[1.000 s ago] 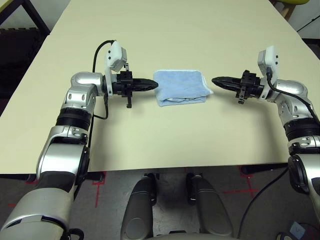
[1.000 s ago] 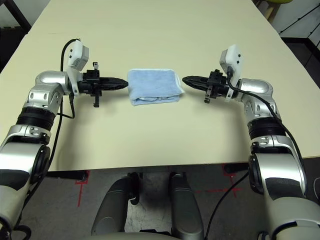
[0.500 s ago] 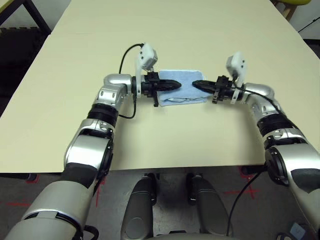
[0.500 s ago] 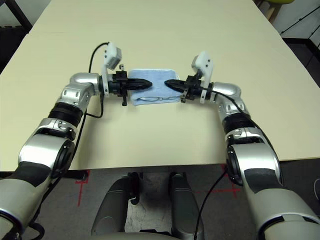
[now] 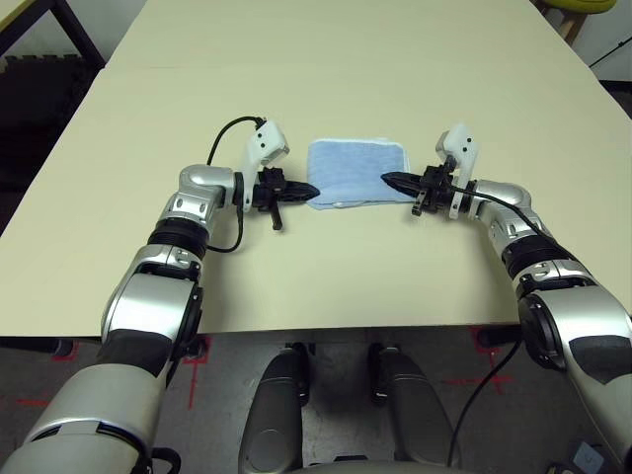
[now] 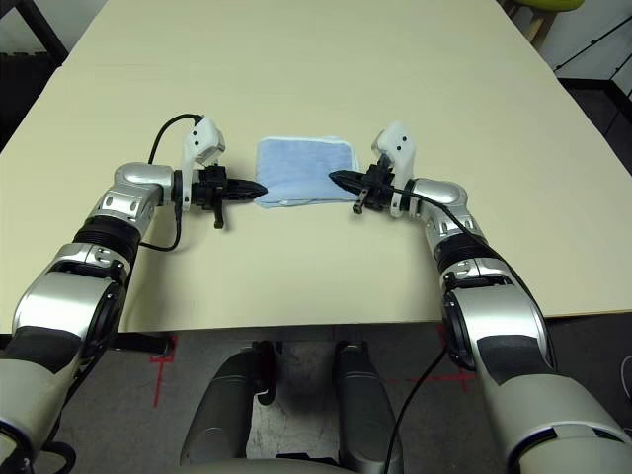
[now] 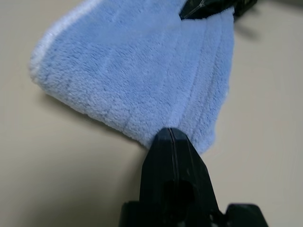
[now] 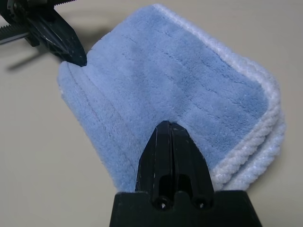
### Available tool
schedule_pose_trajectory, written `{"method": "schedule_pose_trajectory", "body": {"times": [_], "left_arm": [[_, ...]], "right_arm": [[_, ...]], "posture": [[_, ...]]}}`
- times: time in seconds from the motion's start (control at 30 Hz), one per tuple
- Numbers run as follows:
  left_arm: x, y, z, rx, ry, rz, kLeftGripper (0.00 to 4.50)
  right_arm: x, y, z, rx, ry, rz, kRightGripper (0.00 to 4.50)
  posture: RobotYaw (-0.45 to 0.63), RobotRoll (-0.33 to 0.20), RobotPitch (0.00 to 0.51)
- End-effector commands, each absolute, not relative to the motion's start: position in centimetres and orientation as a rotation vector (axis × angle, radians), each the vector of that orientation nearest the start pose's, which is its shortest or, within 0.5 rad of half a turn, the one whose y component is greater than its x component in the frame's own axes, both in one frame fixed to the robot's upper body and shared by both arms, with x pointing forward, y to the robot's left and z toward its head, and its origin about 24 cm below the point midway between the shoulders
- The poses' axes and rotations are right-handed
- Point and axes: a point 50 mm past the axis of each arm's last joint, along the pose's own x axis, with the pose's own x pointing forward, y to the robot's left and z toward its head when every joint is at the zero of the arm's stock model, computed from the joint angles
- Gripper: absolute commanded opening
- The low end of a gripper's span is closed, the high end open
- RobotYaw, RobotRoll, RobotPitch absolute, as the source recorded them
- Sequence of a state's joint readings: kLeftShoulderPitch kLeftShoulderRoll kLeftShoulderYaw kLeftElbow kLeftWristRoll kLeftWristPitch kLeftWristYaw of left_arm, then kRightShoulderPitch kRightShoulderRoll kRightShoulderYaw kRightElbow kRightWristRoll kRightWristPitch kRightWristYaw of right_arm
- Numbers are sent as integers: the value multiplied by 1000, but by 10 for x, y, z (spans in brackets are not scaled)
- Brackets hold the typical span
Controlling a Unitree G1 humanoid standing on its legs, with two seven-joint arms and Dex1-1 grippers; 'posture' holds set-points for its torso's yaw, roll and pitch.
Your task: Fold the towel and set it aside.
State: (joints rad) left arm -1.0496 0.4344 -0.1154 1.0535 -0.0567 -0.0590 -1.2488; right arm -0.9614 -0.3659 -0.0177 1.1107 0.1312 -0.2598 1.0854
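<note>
Robot test lab or workshop, plain pale table (image 5: 326, 59) with bare top, grey floor (image 5: 494, 395) below its near edge marked with red tape crosses (image 5: 484, 377), black cable (image 5: 504, 380) trailing down, dark floor mats (image 5: 39, 99) off its left edge

A pale beige table (image 5: 326, 267) spans the view, with dark floor (image 5: 39, 118) beside it (red tape marks (image 5: 484, 380) below the near edge) and a yellow-green seat (image 5: 583, 5) at the far corner.

Pale cream worktop (image 5: 326, 286), plain and smooth, a folded light-blue towel (image 5: 355, 170) laid flat near its middle, white stitched edging shown along the sides.
</note>
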Motion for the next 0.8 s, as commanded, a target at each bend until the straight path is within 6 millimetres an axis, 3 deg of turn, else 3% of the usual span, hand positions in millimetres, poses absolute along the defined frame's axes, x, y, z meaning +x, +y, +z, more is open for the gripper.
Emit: {"method": "schedule_pose_trajectory", "body": {"times": [0.03, 0.17, 0.3, 0.53, 0.8], "left_arm": [[386, 157, 180, 282, 105, -1213, 14], [388, 140, 216, 103, -37, -1252, 14], [393, 123, 226, -2, -86, -1171, 14], [404, 108, 190, -27, -23, -944, 14], [410, 120, 158, 55, 58, -727, 14]], "right_arm": [[383, -178, 148, -182, -63, 964, 0], [392, -172, 171, -136, -151, 894, 0], [400, -157, 177, -134, -176, 786, 0], [407, -132, 164, -113, -139, 657, 0], [409, -123, 146, -169, -32, 589, 0]], "posture": [[-2, 0, 200], [-4, 0, 200], [-2, 0, 205], [2, 0, 215], [-3, 0, 220]]}}
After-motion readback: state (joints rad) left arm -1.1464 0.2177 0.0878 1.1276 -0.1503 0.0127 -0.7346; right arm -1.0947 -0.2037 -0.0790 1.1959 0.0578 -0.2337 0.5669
